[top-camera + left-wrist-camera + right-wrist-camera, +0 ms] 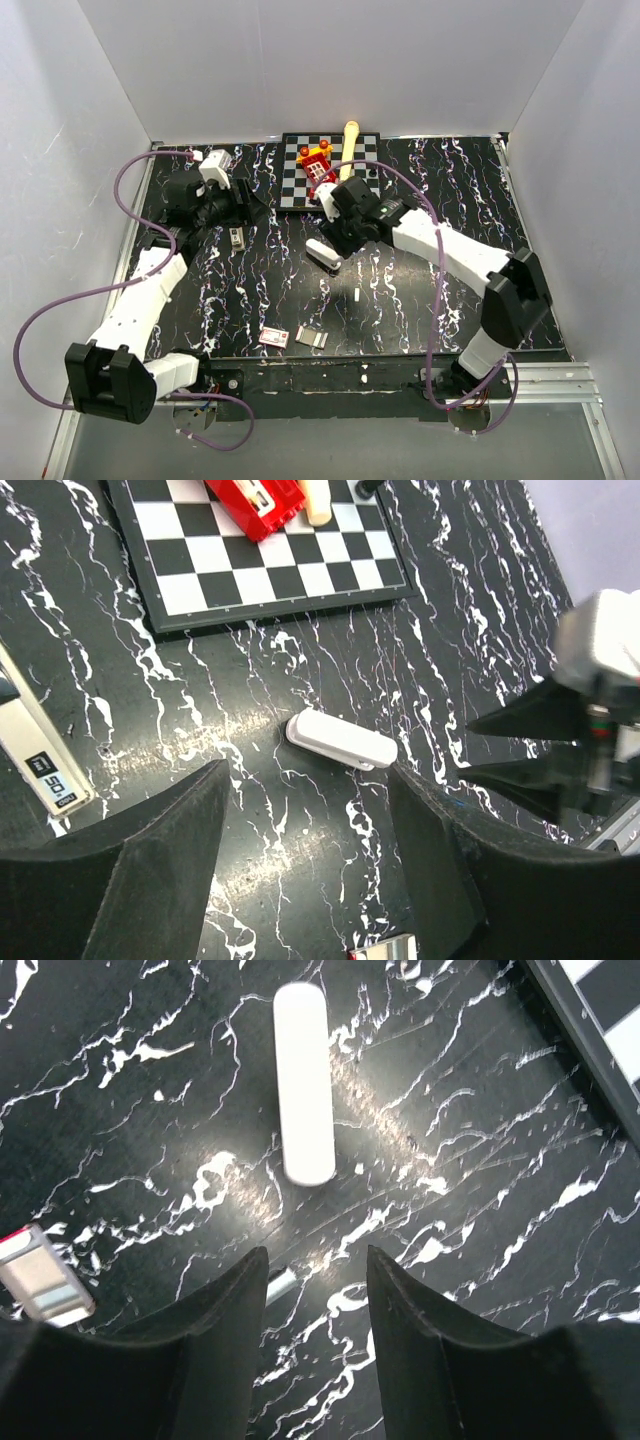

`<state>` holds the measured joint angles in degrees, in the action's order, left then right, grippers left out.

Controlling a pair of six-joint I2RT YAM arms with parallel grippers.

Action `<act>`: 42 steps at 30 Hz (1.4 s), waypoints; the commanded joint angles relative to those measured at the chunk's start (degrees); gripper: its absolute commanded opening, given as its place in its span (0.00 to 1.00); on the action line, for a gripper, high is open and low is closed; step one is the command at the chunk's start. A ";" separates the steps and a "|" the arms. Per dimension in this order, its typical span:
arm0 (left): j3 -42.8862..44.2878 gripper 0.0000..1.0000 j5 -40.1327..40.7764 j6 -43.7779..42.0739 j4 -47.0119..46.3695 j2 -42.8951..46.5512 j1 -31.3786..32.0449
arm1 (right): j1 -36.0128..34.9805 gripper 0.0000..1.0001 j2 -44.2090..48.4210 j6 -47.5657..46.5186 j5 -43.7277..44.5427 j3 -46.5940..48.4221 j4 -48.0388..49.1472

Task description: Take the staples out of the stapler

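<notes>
The stapler (238,237), small and white with a dark base, lies in the middle of the table near my right gripper. In the left wrist view the stapler (40,750) shows near the middle, ahead of the open, empty left gripper (308,780). The staples (357,295) lie loose on the table as a tiny silvery strip. In the right wrist view the staples (282,1282) sit against the left finger of my right gripper (316,1255), which is open and holds nothing. In the top view, the right gripper (328,232) hovers mid-table.
A pale oblong piece (323,255) with black marks lies beside the left gripper. At the back, a chessboard (300,175) carries a red toy (318,165) and a wooden stick (350,135). A red-and-white box (273,337) and a small silvery box (312,338) rest near the front edge.
</notes>
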<state>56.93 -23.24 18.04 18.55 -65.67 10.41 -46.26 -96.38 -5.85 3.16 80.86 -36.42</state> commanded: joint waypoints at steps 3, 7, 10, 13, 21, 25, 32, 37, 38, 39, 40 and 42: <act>2.65 0.61 -0.23 -0.38 -0.27 -6.56 4.51 | -0.15 0.44 9.44 8.99 -2.18 -9.47 4.60; 8.28 0.55 3.72 -1.52 2.72 -12.80 9.35 | -0.23 0.12 12.87 14.88 -6.31 -15.28 8.82; 11.36 0.44 5.66 -1.52 3.07 -17.20 11.55 | -0.23 0.01 13.76 19.02 -7.37 -18.89 12.68; 14.43 0.29 6.28 -1.43 3.16 -21.85 12.70 | -0.23 0.01 13.32 22.97 -7.81 -22.05 16.64; 21.82 0.00 6.54 -0.73 2.73 -35.48 15.42 | -1.02 0.01 11.48 32.12 -7.47 -27.50 26.92; 24.89 0.00 7.51 -0.82 1.93 -40.58 17.09 | -1.99 0.01 9.46 35.55 -6.15 -28.04 30.00; 29.73 0.00 8.57 -1.34 1.85 -48.05 18.59 | -2.61 0.01 4.89 41.17 -3.51 -27.69 32.47; 29.56 0.00 10.32 -1.61 1.93 -50.17 18.94 | -2.61 0.01 1.64 43.72 2.37 -25.76 30.72; 29.12 0.00 10.85 -1.69 2.02 -50.43 19.03 | -2.61 0.01 1.11 43.99 3.16 -25.40 30.54; 28.77 0.00 11.37 -1.96 2.02 -50.52 19.03 | -2.61 0.01 0.50 44.43 3.69 -24.88 30.36; 28.33 0.00 11.90 -2.13 2.02 -50.61 19.12 | -2.69 0.01 -0.38 44.78 4.31 -24.26 30.19; 27.54 0.00 12.87 -2.40 2.28 -50.70 19.20 | -2.61 0.01 -1.53 45.40 4.92 -23.30 30.01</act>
<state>84.84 -13.32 16.93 20.97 -117.08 29.28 -48.69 -96.14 36.93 4.19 53.65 -7.14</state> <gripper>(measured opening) 0.009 0.022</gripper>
